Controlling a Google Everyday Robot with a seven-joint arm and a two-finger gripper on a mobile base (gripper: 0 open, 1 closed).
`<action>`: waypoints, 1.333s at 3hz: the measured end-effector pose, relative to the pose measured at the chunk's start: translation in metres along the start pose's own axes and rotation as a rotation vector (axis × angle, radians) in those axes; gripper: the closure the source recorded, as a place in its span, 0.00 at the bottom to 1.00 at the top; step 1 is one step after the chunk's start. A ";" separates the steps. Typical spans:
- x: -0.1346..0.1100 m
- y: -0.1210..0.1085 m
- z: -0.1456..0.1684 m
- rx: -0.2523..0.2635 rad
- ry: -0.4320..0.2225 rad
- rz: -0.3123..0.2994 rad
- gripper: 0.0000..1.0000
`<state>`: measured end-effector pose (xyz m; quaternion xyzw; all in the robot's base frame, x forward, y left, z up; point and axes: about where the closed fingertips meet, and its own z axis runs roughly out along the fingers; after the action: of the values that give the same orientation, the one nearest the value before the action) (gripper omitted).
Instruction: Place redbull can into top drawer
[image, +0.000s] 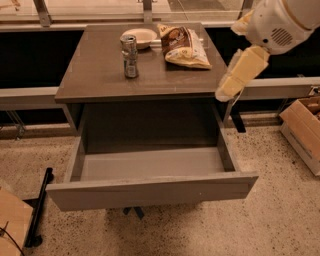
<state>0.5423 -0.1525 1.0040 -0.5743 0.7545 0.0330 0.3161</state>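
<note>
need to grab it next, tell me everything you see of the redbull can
The redbull can is a slim, tall metallic drink can with a silver top and a dark patterned body. It stands upright on the table, left of centre toward the front, not yet in the open top drawer. A pale dish sits just behind it; a snack bag lies apart to its right. Nothing grips it: the gripper hangs beside the table's right edge.

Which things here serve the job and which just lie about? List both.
For the job: can, upright on the table; drawer, pulled open; hand, beside the table's right edge, away from the can.
Lying about: snack bag and bowl on the table; cardboard box on the floor.
</note>
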 end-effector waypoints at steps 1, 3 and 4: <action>-0.026 -0.018 0.033 -0.032 -0.123 0.037 0.00; -0.045 -0.031 0.077 -0.087 -0.206 0.071 0.00; -0.052 -0.035 0.100 -0.082 -0.221 0.104 0.00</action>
<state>0.6243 -0.0789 0.9622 -0.5398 0.7419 0.1431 0.3712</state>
